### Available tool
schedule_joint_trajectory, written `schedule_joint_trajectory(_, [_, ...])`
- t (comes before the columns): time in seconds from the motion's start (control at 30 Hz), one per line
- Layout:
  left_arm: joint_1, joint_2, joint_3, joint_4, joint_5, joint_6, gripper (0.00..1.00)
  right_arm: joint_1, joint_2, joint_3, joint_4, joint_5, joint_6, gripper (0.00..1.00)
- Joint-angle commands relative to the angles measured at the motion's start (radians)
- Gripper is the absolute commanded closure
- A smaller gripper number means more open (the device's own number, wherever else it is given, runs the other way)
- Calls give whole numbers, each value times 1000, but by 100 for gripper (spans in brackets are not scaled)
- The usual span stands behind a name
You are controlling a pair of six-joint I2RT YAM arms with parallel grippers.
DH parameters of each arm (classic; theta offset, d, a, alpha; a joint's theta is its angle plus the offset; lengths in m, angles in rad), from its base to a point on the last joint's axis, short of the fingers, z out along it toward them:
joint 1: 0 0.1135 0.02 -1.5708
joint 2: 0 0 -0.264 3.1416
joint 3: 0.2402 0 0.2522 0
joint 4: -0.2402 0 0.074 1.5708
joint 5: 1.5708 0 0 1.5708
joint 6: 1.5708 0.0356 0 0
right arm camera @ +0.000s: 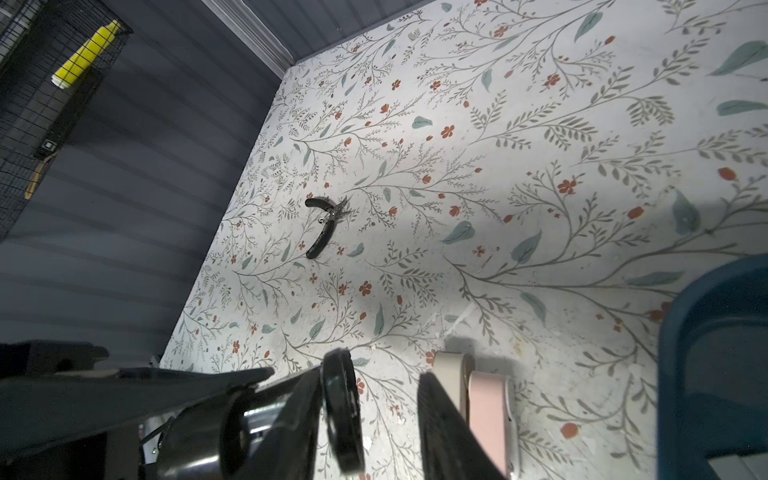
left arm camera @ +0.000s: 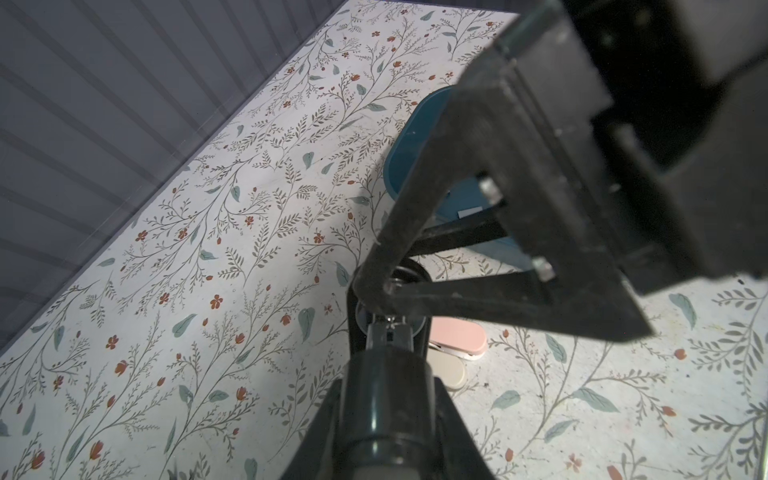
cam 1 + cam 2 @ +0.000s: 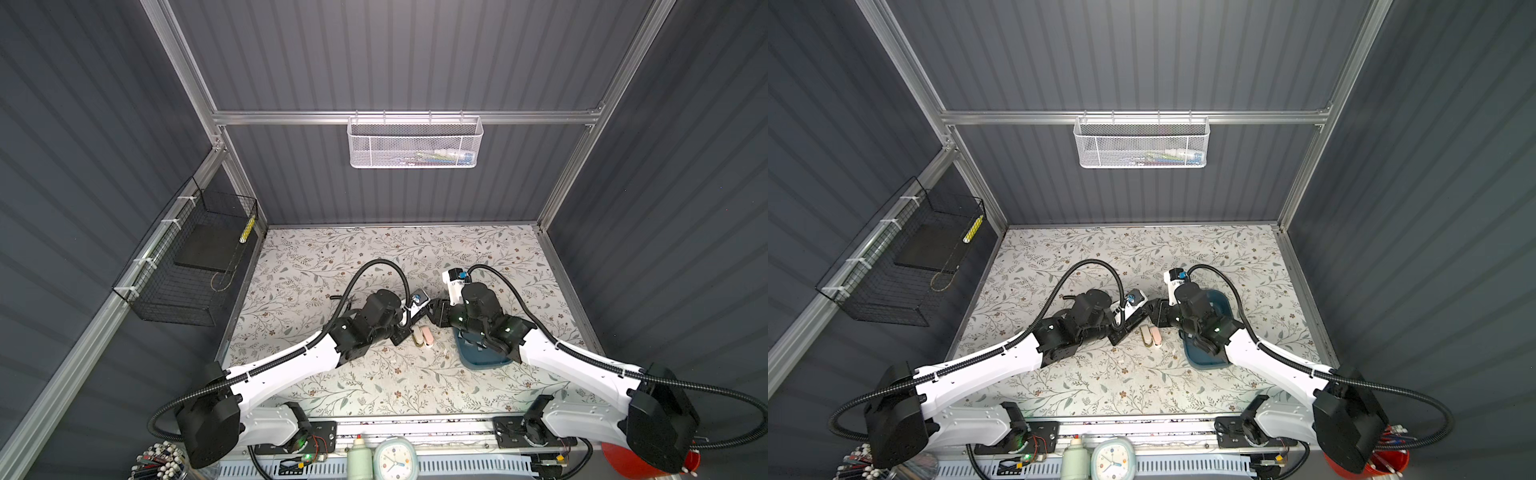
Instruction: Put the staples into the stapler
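A black stapler (image 2: 386, 419), flanked both sides.
Clamped by the left gripper (image 2: 390, 386); right gripper (image 1: 374, 415) jaws straddle its tip, grip unclear.

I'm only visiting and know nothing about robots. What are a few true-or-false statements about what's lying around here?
1. A pink stapler and a beige stapler lie side by side. True.
2. The blue tray hangs on a wall. False: it lies on the table, under the right arm.
3. Black pliers lie on the floral table. True.
4. The back-wall mesh basket is black. False: it is white.
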Motion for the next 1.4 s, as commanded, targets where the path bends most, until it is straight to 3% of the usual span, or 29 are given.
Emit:
schedule_joint_trajectory(0.0, [2, -47, 3, 98, -40, -1, 100, 23, 13, 10, 27, -17, 28, 62])
schedule_joint_trajectory(0.4, [2, -107, -49, 151, -9, 2, 100, 25, 4, -19, 16, 111, 46, 88])
schedule_joint_trajectory(0.63, [2, -161, -82, 185, 6, 1, 100, 8, 12, -12, -22, 136, 73, 96])
schedule_joint_trajectory(1.03, [2, -273, -192, 301, -8, 26, 100, -59, -51, -39, -58, 79, 132, 100])
schedule_joint_trajectory(1.37, [2, -301, -208, 311, 127, 55, 100, -92, -72, -47, -86, 97, 148, 100])
